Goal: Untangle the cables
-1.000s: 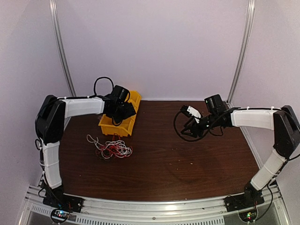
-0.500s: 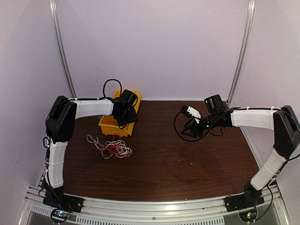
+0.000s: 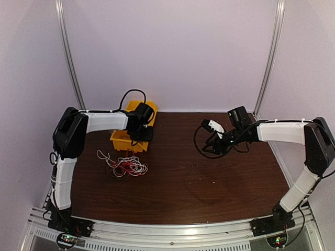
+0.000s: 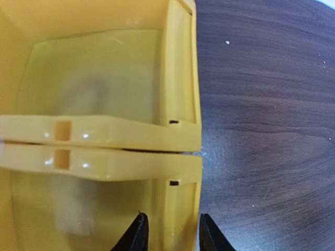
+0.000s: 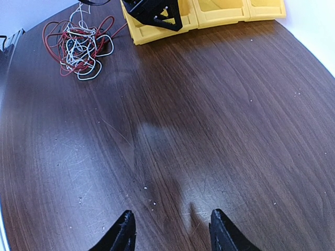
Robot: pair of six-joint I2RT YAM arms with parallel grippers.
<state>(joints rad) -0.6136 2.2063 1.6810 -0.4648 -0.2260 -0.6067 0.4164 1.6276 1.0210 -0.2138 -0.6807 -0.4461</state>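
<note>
Well, starting at the bottom of the overhead frame, I see the metal front rail and the arms' bases, then bare table (image 3: 209,193) between the arms. A little further up, left of centre, the cables (image 3: 124,165) lie in one knot. White, red and dark strands loop through each other, and a few loose white loops trail off toward the left. My right wrist camera shows the same clump in its upper left corner, and there too no strand lies on its own. Neither arm touches it. The right gripper (image 5: 170,232) hangs over bare wood right of centre in the overhead view, well apart from the cables. Its fingers (image 5: 123,232) are spread with nothing between them. Further back, the left gripper (image 4: 170,238) is down at the yellow bins (image 3: 119,139), just beyond the tangle. In its wrist view the fingers stand partway spread astride a bin's outer wall, one inside and one outside. I can make out a thin gap on the inner side, so I judge it is not clamped on the wall. The compartments I can see into look empty. By my reckoning the untangling has not begun: every cable has yet to be drawn free and laid apart, so the whole job is left.
</note>
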